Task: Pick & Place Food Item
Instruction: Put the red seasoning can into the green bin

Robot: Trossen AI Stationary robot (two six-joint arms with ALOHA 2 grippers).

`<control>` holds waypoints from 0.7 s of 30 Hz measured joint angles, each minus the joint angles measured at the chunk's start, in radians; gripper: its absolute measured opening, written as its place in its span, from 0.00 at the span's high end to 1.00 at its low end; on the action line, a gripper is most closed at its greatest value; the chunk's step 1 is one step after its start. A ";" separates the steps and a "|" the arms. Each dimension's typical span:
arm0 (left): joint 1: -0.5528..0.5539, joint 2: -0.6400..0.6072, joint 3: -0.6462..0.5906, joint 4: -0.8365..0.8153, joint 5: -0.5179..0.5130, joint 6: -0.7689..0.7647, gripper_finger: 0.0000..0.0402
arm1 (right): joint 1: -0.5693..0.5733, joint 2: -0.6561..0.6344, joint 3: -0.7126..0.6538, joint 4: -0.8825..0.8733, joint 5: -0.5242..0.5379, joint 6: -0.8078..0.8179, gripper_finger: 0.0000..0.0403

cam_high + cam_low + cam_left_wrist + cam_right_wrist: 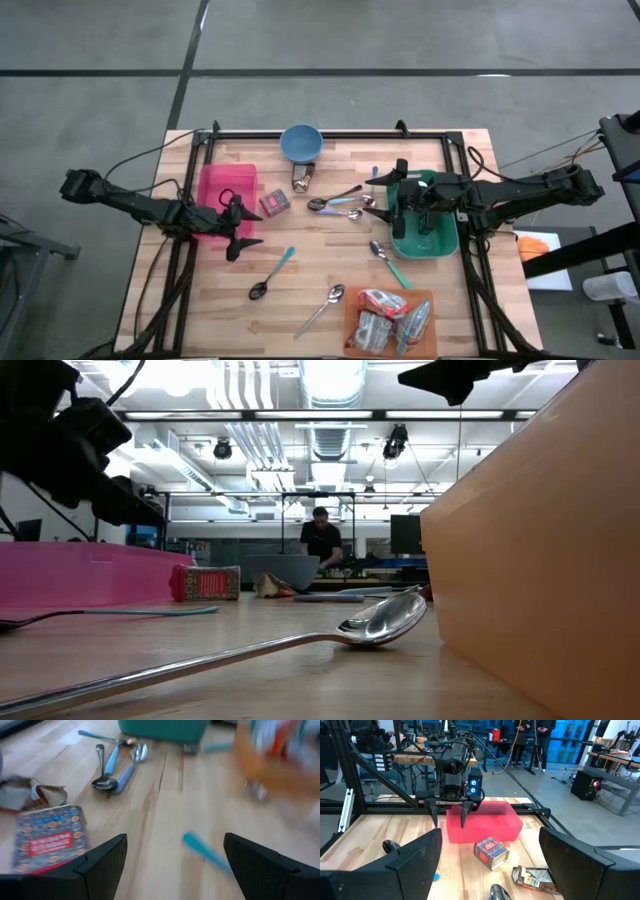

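The left arm reaches in from the table's left edge, its left gripper [243, 229] hanging above the surface with the 2 dark fingers [102, 860] spread wide, nothing between them. The right arm stretches in from the right edge; its right gripper [398, 195] hovers likewise, fingers [415, 857] parted wide and empty.

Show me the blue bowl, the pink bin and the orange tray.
Blue bowl [300, 141], high view, on its inside.
Pink bin [214, 185], high view, on its floor.
Orange tray [352, 312], high view, on its left edge.
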 joint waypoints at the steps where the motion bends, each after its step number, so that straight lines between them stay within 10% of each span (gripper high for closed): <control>1: 0.000 0.000 0.001 0.013 -0.001 -0.073 0.16 | 0.000 0.000 0.000 0.000 0.000 0.000 0.18; 5: 0.003 0.000 0.004 0.029 -0.035 -0.347 0.16 | 0.000 0.000 0.000 0.000 0.000 0.000 0.18; 21: 0.028 0.191 0.381 -0.366 -0.091 -0.363 0.16 | 0.000 0.000 0.000 -0.001 0.000 0.000 0.18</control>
